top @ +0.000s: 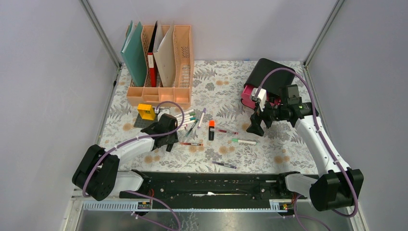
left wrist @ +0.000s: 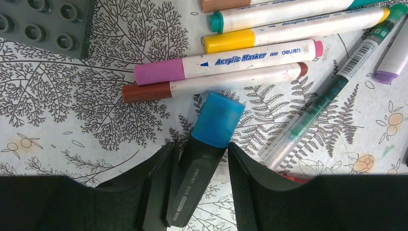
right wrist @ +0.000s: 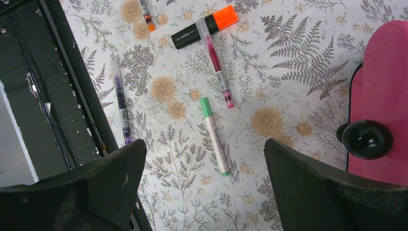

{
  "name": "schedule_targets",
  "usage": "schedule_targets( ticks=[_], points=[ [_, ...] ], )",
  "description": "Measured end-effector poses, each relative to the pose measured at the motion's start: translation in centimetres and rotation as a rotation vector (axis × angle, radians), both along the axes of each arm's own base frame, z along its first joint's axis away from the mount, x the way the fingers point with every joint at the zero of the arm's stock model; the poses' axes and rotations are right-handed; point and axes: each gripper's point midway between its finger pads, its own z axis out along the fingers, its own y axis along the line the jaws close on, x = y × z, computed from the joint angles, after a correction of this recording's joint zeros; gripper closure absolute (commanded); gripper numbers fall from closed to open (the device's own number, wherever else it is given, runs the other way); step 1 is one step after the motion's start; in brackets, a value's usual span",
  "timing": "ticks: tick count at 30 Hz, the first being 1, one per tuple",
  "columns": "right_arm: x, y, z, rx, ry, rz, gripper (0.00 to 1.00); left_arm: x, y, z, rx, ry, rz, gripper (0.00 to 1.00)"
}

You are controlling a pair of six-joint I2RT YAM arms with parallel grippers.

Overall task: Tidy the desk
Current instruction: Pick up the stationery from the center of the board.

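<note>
Worktop (top: pixel 269 154): white cloth printed with ferns and flowers, framed by grey walls; it carries the file rack at its far left.
File rack (top: pixel 184 57): peach plastic, upright, with folders standing in its slots.
Left fingers (left wrist: pixel 156 173): low over the cloth, on the near side of the rack, one on each side of the blue-capped highlighter (left wrist: pixel 219 118). They lie close against its black body, but whether they press it cannot be told.
Blue-capped highlighter: lying on the cloth, its cap pointing toward the rack, just short of a brown-capped marker (left wrist: pixel 211 82).
Marker row: a pink-capped marker (left wrist: pixel 226 60) and other capped markers lie side by side, just nearer than the rack.
Right fingers (right wrist: pixel 110 178): spread wide with nothing between them, above the cloth well to the right of the rack.
Drawer box (top: pixel 272 74): black with a pink front, well to the right of the rack and beside the right fingers.
Orange-capped highlighter (top: pixel 211 130): loose on the cloth, nearer than the rack and to its right.
Green-capped marker (right wrist: pixel 214 137): on the cloth below the right fingers, further right of the rack.
</note>
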Motion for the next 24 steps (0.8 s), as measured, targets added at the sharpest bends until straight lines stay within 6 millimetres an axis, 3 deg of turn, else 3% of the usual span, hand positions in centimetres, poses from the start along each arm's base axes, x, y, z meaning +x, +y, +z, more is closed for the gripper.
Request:
schedule_targets(
  ticks=[7, 16, 19, 24],
  points=[
    [0.0, 0.0, -0.1, 0.0, 0.002, 0.0, 0.0, 0.2, -0.3, 0.0, -0.012, -0.01, -0.005, 0.54],
    [0.0, 0.0, -0.2, 0.001, 0.001, 0.0, 0.0, 0.3, -0.7, 0.2, -0.039, -0.036, -0.018, 0.94],
    [0.0, 0.1, -0.2, 0.005, 0.002, 0.003, 0.0, 0.0, -0.8, 0.2, -0.052, -0.035, -0.03, 0.99],
    [-0.2, 0.3, 0.1, 0.022, 0.0, 0.014, 0.0, -0.6, -1.1, 0.5, -0.078, -0.033, -0.046, 1.0]
  ],
)
